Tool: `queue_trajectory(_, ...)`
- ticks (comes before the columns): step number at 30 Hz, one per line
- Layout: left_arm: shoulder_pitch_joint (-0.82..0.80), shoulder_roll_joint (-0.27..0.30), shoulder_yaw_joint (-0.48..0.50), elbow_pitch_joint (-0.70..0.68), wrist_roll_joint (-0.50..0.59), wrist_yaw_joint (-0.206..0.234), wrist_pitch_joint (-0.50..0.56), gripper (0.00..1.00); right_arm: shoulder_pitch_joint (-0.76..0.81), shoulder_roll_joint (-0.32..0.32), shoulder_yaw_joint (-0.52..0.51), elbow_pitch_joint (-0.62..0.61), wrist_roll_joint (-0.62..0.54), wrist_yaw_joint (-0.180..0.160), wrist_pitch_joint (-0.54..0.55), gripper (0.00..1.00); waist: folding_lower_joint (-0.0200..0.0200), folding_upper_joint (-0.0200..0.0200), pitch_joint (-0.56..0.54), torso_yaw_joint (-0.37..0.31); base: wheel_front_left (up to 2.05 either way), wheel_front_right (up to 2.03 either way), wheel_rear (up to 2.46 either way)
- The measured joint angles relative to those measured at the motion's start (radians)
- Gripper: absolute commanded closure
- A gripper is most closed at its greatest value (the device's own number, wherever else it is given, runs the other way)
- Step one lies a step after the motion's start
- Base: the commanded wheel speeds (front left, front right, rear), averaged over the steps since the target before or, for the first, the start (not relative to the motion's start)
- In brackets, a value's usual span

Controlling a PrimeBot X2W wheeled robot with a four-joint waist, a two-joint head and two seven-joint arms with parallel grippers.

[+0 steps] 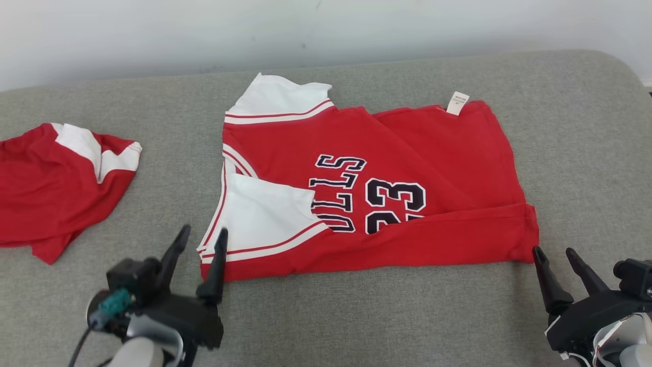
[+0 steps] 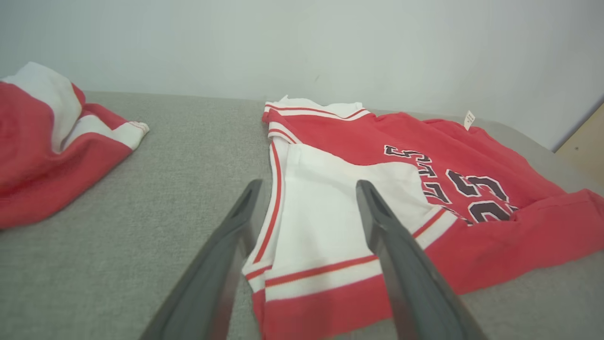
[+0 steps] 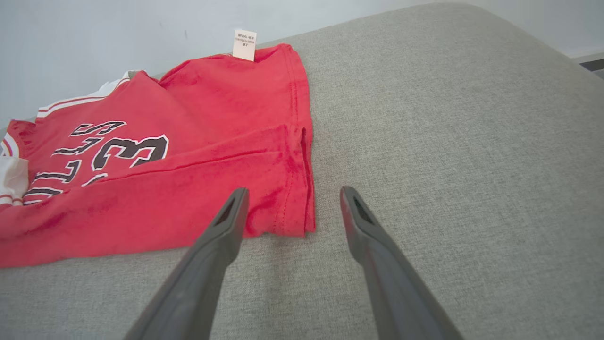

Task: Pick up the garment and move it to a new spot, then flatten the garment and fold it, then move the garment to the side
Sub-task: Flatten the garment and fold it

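At the far left of the grey fabric-covered desk [image 1: 326, 316] lies a crumpled red-and-white cloth heap [image 1: 51, 188]. The left claw [image 1: 204, 230] is spread wide and empty, its fingers over the near-left corner of the red basketball jersey with white sleeves and dark "23" lettering [image 1: 407, 153]. The jersey lies mid-desk with its near edge folded over. A white label [image 1: 457, 103] sticks out at its far edge. The right claw [image 1: 552, 250], also spread and empty, sits just beside the jersey's near-right corner.
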Motion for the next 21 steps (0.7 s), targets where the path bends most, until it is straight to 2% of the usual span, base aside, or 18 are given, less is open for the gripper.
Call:
queue_trajectory(9, 0.092, -0.007, -0.021, -0.009, 0.035, 0.012, 0.000, 0.00, -0.027, 0.001, -0.001, 0.060, -0.016, 0.000, -0.019, 0.00, 0.0000, 0.0000, 0.017, 0.024, 0.00, 0.00, 0.00)
queue_trajectory(16, 0.068, -0.015, -0.016, 0.068, 0.033, 0.021, 0.000, 0.00, -0.089, 0.010, 0.015, 0.139, -0.027, 0.000, -0.024, 0.00, 0.0000, 0.0000, 0.048, 0.031, 0.00, 0.00, 0.00)
queue_trajectory(20, 0.028, -0.032, -0.022, 0.118, 0.028, 0.012, 0.000, 0.00, -0.120, 0.019, 0.036, 0.184, -0.034, 0.000, -0.042, 0.00, 0.0000, 0.0000, 0.068, 0.030, 0.00, 0.00, 0.00)
queue_trajectory(21, 0.018, -0.036, -0.023, 0.127, 0.026, 0.009, -0.001, 0.00, -0.129, 0.023, 0.042, 0.196, -0.032, 0.000, -0.046, 0.20, 0.0001, 0.0000, 0.073, 0.030, 0.00, 0.00, 0.00)
